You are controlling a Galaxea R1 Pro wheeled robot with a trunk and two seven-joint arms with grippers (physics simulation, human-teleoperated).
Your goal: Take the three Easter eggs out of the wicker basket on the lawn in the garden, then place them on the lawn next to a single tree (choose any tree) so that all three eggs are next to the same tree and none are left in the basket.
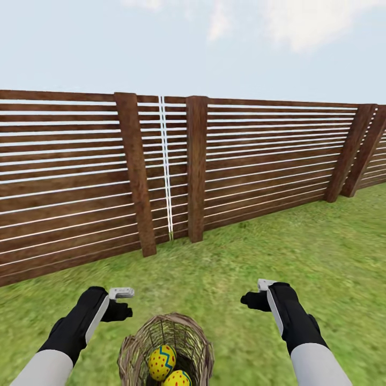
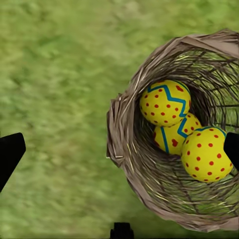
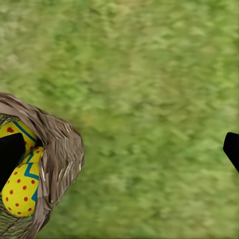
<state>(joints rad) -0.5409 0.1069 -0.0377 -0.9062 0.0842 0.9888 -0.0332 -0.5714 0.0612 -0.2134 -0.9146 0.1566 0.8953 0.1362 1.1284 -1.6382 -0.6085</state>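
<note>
The wicker basket (image 1: pixel 166 351) stood upright on the lawn (image 1: pixel 300 252) directly in front of me, its mouth open to the sky, between my two arms and close to my body. I counted three Easter eggs (image 2: pixel 188 130) inside it from my left wrist camera, all yellow with red dots and blue zigzag bands, piled touching one another; the uppermost egg (image 2: pixel 165 102) seemed to lie with its long axis roughly level across the basket, though the weave and the angle made that hard to judge. From my head I could make out only two of them. My left hand (image 1: pixel 119 306) hovered over the grass just beside the basket's rim, its fingers spread wide and holding nothing. My right hand (image 1: pixel 256 298) hung a little farther off on the other side, likewise released and empty, with bare grass between its fingertips (image 3: pixel 232 148). Ahead of me a brown slatted wooden fence (image 1: pixel 241 161) ran across the garden, with thick posts (image 1: pixel 196 166), well apart from the basket. Nothing lay between my hands and the eggs but the basket's own wall.
</note>
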